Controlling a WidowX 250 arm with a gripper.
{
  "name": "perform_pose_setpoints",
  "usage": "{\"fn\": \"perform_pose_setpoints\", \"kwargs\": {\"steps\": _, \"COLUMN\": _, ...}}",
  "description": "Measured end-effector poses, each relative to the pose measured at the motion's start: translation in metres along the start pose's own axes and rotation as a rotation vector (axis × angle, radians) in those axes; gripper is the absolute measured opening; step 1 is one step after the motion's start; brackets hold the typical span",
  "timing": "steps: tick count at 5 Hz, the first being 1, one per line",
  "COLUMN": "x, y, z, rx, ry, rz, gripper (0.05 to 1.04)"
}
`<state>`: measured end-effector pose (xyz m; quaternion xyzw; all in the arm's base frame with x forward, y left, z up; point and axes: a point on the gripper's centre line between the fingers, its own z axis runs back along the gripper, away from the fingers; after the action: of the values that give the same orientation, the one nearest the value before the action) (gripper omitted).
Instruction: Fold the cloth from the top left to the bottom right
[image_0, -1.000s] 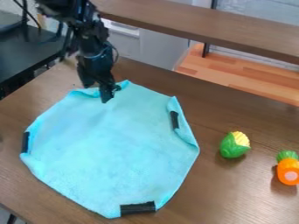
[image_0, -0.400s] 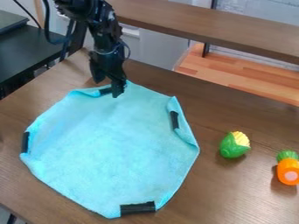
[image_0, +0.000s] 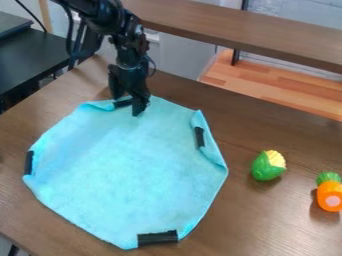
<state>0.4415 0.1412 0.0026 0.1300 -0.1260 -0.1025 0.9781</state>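
Note:
The black gripper (image_0: 127, 106) hangs over the top edge of the cloth, its two fingers apart and open, one tip low over the blue surface. Light blue cloth (image_0: 130, 165) lies spread on the brown table, with its corners folded inward so that its outline is many-sided. Black strips mark the cloth at the top, right, left and bottom. The top strip (image_0: 122, 103) shows between the fingers and is partly hidden by them. Whether the fingertips touch the cloth, I cannot tell.
A green and yellow toy corn (image_0: 268, 166) lies on the table (image_0: 267, 225) right of the cloth. Farther right is an orange toy carrot (image_0: 329, 192) with a green top. A raised brown shelf (image_0: 254, 32) runs behind the table.
Over the last second the gripper has moved right along the cloth's top edge, rising a little and then coming lower again. The cloth lies as before, with its top strip now more exposed.

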Motion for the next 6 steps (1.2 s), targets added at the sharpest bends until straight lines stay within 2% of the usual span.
{"fn": "perform_pose_setpoints", "kwargs": {"steps": 2, "x": 0.004, "y": 0.0, "z": -0.003, "rx": 0.033, "ry": 0.005, "rz": -0.012, "gripper": 0.4}}
{"fn": "perform_pose_setpoints", "kwargs": {"steps": 3, "x": -0.001, "y": -0.006, "z": -0.005, "rx": 0.01, "ry": 0.004, "rz": -0.026, "gripper": 0.18}}
{"fn": "perform_pose_setpoints", "kwargs": {"steps": 4, "x": -0.006, "y": -0.007, "z": -0.005, "rx": -0.011, "ry": 0.001, "rz": -0.026, "gripper": 0.073}}
{"fn": "perform_pose_setpoints", "kwargs": {"steps": 5, "x": -0.012, "y": -0.005, "z": 0.006, "rx": -0.047, "ry": -0.024, "rz": -0.026, "gripper": 0.051}}
{"fn": "perform_pose_setpoints", "kwargs": {"steps": 6, "x": -0.014, "y": -0.006, "z": 0.031, "rx": -0.085, "ry": -0.1, "rz": -0.056, "gripper": 0.05}}
